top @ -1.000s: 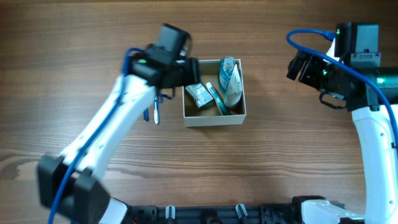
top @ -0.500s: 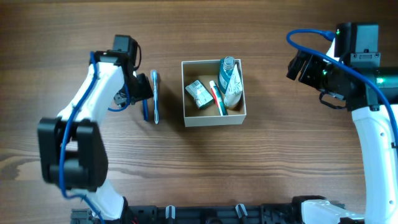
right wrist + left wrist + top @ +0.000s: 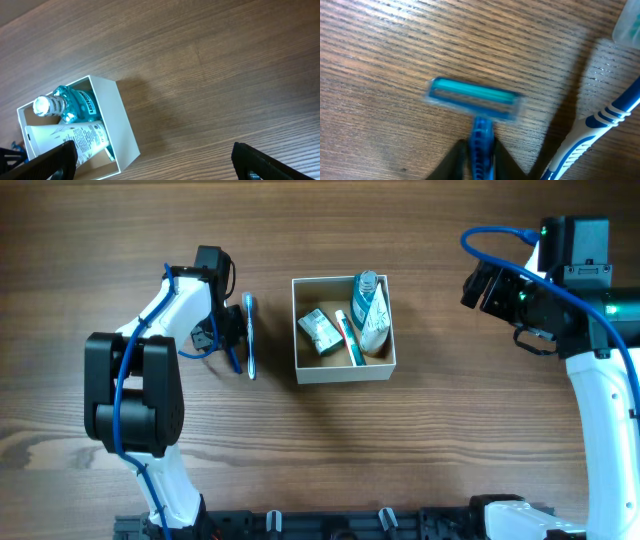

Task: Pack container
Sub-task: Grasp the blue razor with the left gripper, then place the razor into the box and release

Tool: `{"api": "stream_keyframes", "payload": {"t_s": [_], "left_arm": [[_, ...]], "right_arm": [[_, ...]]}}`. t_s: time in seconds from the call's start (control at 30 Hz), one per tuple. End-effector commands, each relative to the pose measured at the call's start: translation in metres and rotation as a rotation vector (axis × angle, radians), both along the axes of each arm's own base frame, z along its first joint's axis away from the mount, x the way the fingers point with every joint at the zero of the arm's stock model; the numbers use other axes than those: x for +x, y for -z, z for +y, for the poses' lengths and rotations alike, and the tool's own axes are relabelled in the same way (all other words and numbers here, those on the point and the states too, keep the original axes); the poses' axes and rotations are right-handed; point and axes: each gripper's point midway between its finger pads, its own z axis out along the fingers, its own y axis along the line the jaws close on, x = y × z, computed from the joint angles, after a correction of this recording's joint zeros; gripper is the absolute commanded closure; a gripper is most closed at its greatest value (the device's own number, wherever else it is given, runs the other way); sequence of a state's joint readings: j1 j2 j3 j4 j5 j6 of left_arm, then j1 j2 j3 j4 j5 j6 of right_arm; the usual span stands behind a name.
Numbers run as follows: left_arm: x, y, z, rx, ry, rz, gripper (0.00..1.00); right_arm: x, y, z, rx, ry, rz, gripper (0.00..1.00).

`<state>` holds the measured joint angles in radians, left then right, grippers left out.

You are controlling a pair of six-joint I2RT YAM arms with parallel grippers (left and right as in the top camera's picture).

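The container (image 3: 298, 330), a white-walled square box with a tan inside, sits mid-table holding a mouthwash bottle (image 3: 366, 283), a white tube (image 3: 376, 320), a green-and-white soap packet (image 3: 320, 332) and a red, white and teal toothpaste tube. Left of it lie a blue-and-white toothbrush (image 3: 250, 338) and a blue razor (image 3: 236, 360). In the left wrist view the razor (image 3: 475, 98) has its handle pinched between my left gripper's (image 3: 481, 152) black fingers. The left gripper (image 3: 230, 340) is low over the table. My right gripper (image 3: 160, 167) hangs open and holds nothing, right of the container (image 3: 122, 130).
The blue-and-white toothbrush (image 3: 600, 125) lies close to the right of the razor, nearly touching the left fingers. Bare wooden table surrounds the box. The right arm (image 3: 600, 380) stands at the right edge.
My left arm swung away from the container to the razor on its left, and its jaws closed on the razor's handle. The right arm has not moved.
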<state>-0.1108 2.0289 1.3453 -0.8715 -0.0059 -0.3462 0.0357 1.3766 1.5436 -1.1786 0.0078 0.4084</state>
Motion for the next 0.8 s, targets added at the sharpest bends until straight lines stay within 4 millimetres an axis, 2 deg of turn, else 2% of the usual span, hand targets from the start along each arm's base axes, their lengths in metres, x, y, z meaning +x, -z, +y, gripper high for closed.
{"api": "stream_keyframes", "payload": {"t_s": [0.0, 0.03, 0.1, 0.17, 0.2, 0.23, 0.4, 0.47, 0.53, 0.57, 0.63, 0.77], "left_arm": [[-0.009, 0.010, -0.002, -0.006, 0.005, 0.044, 0.91], [-0.010, 0.008, -0.003, -0.011, 0.006, 0.046, 0.95], [-0.012, 0.001, -0.003, -0.011, 0.005, 0.043, 0.96], [-0.013, -0.016, -0.003, -0.014, 0.007, 0.019, 0.96], [-0.013, -0.033, -0.006, -0.025, 0.012, -0.011, 0.96], [-0.013, -0.055, -0.016, -0.061, 0.027, -0.061, 0.96], [-0.017, -0.128, -0.072, -0.201, 0.151, -0.254, 0.96], [-0.020, -0.155, -0.101, -0.232, 0.235, -0.351, 0.96], [-0.023, -0.170, -0.131, -0.251, 0.316, -0.424, 0.96], [-0.024, -0.173, -0.146, -0.229, 0.358, -0.457, 0.96], [-0.021, -0.160, -0.160, -0.160, 0.334, -0.469, 0.95], [-0.010, -0.118, -0.195, -0.178, 0.355, -0.432, 0.94]], "right_arm": [[0.001, 0.000, -0.004, -0.003, 0.026, -0.002, 0.00], [0.001, 0.000, -0.004, -0.003, 0.026, -0.002, 0.00], [0.001, 0.000, -0.004, -0.003, 0.026, -0.002, 0.00], [0.001, 0.000, -0.004, -0.003, 0.026, -0.002, 0.00], [0.001, 0.000, -0.004, -0.003, 0.026, -0.002, 0.00], [0.001, 0.000, -0.004, -0.003, 0.026, -0.002, 0.00], [0.001, 0.000, -0.004, -0.003, 0.026, -0.002, 0.00], [0.001, 0.000, -0.004, -0.003, 0.026, -0.002, 0.00], [0.001, 0.000, -0.004, -0.003, 0.026, -0.002, 0.00], [0.001, 0.000, -0.004, -0.003, 0.026, -0.002, 0.00], [0.001, 0.000, -0.004, -0.003, 0.026, -0.002, 0.00], [0.001, 0.000, -0.004, -0.003, 0.026, -0.002, 0.00]]}}
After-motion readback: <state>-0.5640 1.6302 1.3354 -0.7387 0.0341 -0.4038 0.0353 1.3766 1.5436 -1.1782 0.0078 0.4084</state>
